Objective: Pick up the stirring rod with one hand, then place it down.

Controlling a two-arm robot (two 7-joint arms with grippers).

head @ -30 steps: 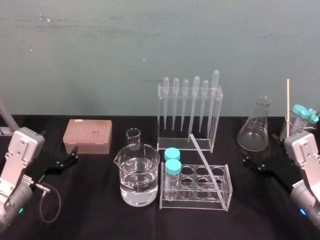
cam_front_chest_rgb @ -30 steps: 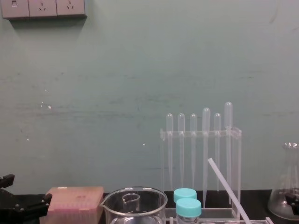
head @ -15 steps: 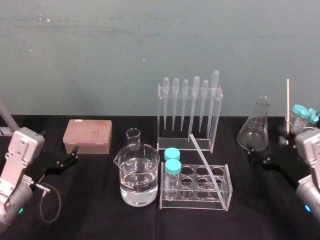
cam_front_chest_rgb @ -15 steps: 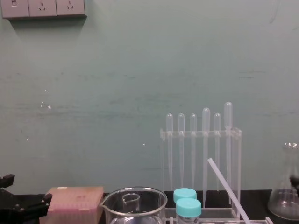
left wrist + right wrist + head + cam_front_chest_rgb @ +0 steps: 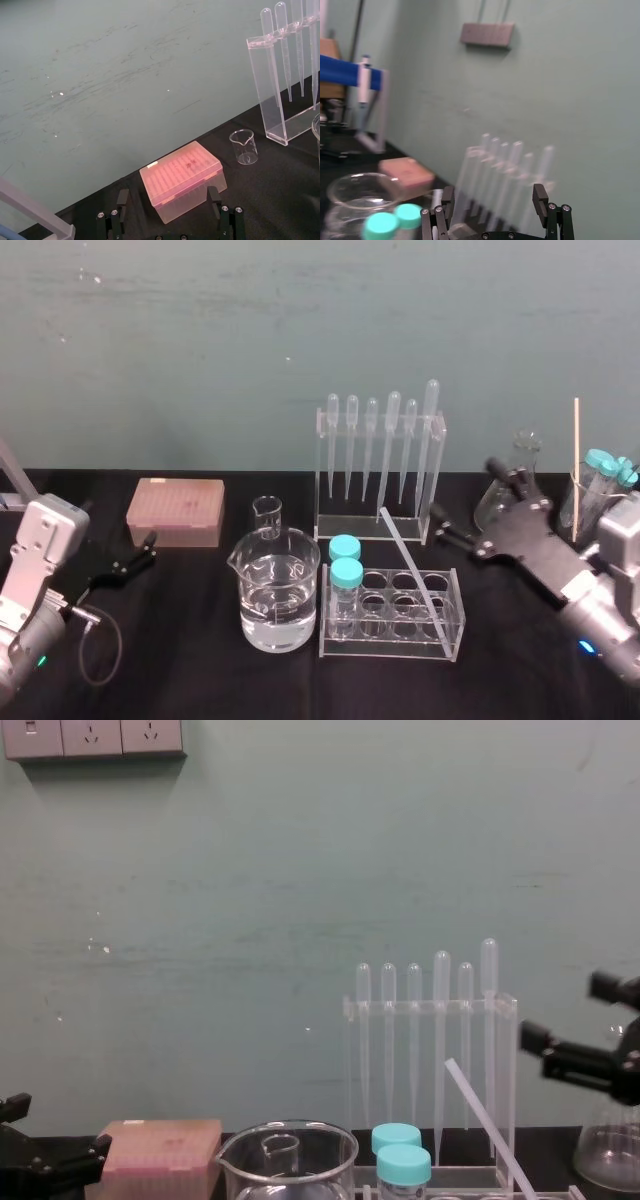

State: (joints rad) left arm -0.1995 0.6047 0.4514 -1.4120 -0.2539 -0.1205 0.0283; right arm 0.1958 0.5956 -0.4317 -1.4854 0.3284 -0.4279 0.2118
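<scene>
Right gripper [image 5: 466,502], jaws spread wide at centre-right, should pinch the stirring rod [image 5: 410,570] high up (clear of the tube rack [image 5: 458,618] and pipettes [image 5: 392,440]); left gripper [image 5: 135,560] idles lower left, jaws apart.

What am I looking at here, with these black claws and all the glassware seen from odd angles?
A two-armed robot at a lab bench, filmed from its head, its chest and each wrist. The black right gripper hovers open near the clear pipette rack; the black left gripper is open, low beside the pink plastic box. The thin whitish stirring rod leans in the clear tube rack, beside a glass beaker of water. Nothing is held.
</scene>
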